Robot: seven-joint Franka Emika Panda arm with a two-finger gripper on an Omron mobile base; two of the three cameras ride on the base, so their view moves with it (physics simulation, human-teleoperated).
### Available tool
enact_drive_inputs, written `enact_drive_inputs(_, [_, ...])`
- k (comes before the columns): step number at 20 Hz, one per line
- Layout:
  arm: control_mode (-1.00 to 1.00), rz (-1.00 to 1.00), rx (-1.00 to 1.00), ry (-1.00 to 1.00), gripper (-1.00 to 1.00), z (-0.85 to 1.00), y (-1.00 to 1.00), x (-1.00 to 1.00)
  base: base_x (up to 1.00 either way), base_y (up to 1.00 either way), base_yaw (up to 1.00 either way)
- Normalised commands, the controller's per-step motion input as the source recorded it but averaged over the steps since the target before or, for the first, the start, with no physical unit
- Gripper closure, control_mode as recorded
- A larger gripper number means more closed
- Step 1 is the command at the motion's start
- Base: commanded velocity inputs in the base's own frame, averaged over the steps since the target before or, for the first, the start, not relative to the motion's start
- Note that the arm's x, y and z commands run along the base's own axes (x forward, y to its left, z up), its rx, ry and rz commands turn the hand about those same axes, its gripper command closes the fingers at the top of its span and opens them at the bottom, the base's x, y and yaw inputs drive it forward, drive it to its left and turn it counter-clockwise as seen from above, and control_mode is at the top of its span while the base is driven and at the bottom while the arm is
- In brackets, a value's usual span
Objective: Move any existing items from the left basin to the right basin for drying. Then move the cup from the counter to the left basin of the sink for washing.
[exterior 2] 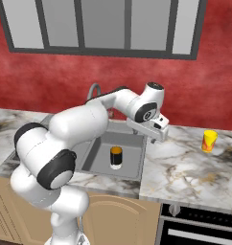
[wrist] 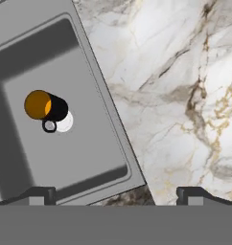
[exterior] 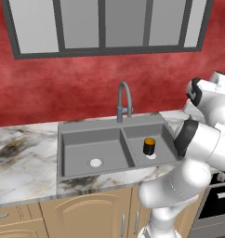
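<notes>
Over the right basin point(exterior 2: 130, 158) edge, the gripper point(wrist: 116, 194) was held with fingers wide, nothing between them. Jar point(exterior: 148, 146) was seen upright by the drain there. Cup point(exterior 2: 209, 141) was left on the counter point(exterior 2: 185, 167), well apart; a level sideways approach is advised. No legible writing was found.

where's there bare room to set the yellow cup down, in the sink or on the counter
The left basin is bare apart from its drain. The right basin is tighter: the black jar stands at its drain. The counter between the sink's right rim and the yellow cup is bare marble, under the open hand.
</notes>
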Motion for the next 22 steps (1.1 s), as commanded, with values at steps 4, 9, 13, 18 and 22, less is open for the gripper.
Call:
enact_drive_inputs(4, [-1.0,-0.06,-0.01,0.0,-1.0,0.05,-0.33,0.0,0.0,0.0,0.0])
enact_drive_inputs(9, [-1.0,-0.04,-0.03,0.0,-1.0,0.06,-0.4,0.0,0.0,0.0,0.0])
enact_drive_inputs(13, [-1.0,-0.04,-0.03,0.0,-1.0,0.04,-0.37,0.05,0.0,0.0,0.0])
enact_drive_inputs(18, [-1.0,-0.03,-0.02,-0.01,-1.0,0.03,-0.36,0.07,0.0,0.0,0.0])
enact_drive_inputs(22, [-1.0,-0.03,-0.01,-0.03,-1.0,0.03,-0.33,0.08,0.0,0.0,0.0])
